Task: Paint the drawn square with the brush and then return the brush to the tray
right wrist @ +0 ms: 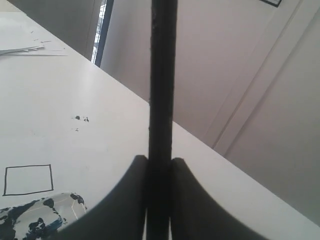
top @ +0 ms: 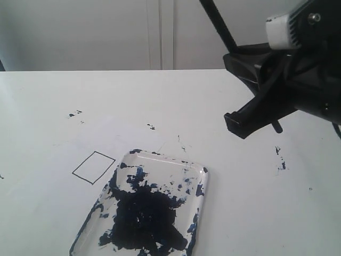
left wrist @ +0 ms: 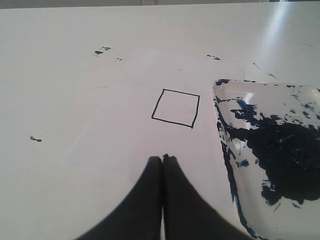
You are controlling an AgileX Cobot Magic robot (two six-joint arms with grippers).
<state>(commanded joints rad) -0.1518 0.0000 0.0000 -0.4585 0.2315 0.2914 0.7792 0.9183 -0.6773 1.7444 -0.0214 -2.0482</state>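
- A pale wall point(top: 80, 32) with upright panel seams stands behind a wide white tabletop point(top: 160, 96), brightly lit.
- The clear, rounded-corner plastic tray point(top: 165, 159), blotched with dark blue-black paint, lies at the near edge of the exterior view.
- The right gripper point(right wrist: 160, 161) hangs high over the tabletop, right of the tray, its jaws clamped on the long, thin black brush point(right wrist: 162, 90). I cannot tell which end carries the bristles.
- The left gripper point(left wrist: 161, 159) is held well back from the square, jaws together and holding nothing.
- The small black-outlined drawn square point(top: 94, 167) sits just beside the tray's far left corner — blank, so painting has not begun.
- The step in hand looks like bringing the brush to the square. It probably wants a slow descent across the tray and a tilt that puts the tip down first. Light strokes should stay inside the outline, since the thin stick may flex or slip in the grip.
- The left gripper is far enough from the square not to crowd the stroke.
- Small dark paint specks point(top: 74, 113) already dot the tabletop — a drip would add more.
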